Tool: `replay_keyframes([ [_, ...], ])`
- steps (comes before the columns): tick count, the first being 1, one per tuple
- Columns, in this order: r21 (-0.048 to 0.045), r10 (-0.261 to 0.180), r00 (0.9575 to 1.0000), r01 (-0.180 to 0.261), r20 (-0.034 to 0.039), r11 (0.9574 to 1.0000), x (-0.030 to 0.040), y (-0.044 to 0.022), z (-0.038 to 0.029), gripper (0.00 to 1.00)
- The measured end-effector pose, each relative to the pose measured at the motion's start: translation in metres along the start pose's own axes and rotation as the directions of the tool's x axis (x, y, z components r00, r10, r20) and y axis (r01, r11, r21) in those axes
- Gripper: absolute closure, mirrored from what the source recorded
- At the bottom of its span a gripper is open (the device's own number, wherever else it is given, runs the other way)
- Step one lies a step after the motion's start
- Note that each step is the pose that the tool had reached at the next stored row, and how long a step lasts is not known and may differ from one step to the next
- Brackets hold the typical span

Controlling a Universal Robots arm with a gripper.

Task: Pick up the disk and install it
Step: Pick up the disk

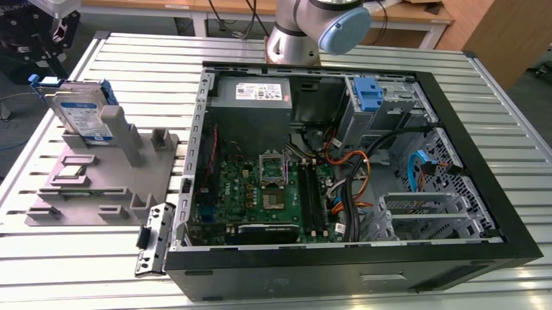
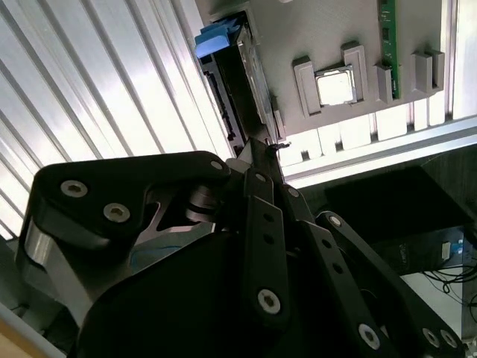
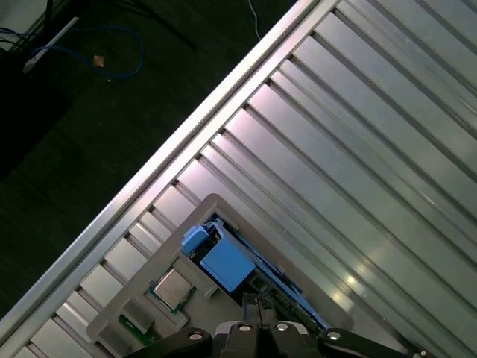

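Observation:
The disk (image 1: 82, 113) stands on edge in a grey holder block (image 1: 103, 187) at the exterior view's left, silver with a white-and-blue label and blue side rails. My black gripper (image 1: 39, 64) hangs right over its top edge. In both wrist views the fingertips look drawn together, so the gripper (image 2: 262, 145) (image 3: 255, 302) appears shut, just above the disk's narrow edge (image 2: 242, 82) and its blue rail (image 3: 227, 262). Whether the tips touch the disk I cannot tell.
The open computer case (image 1: 483, 148) lies in the middle of the slatted metal table (image 1: 518, 116), with a blue latch piece (image 1: 369, 97) at its drive bay and the power supply (image 1: 258, 93) at the back. A processor chip (image 1: 71, 171) (image 2: 335, 88) (image 3: 173, 286) rests in the holder block.

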State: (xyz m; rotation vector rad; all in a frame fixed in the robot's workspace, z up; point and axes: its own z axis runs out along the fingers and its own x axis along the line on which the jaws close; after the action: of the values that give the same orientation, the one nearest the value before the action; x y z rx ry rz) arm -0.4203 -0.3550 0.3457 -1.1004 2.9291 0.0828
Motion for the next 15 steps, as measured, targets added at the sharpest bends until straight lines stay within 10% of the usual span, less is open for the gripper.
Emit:
replay_keyframes([
  [15,-0.0037,-0.116,0.9932,0.116,-0.0051,0.9932,0.0,0.0,0.0002,0.9],
])
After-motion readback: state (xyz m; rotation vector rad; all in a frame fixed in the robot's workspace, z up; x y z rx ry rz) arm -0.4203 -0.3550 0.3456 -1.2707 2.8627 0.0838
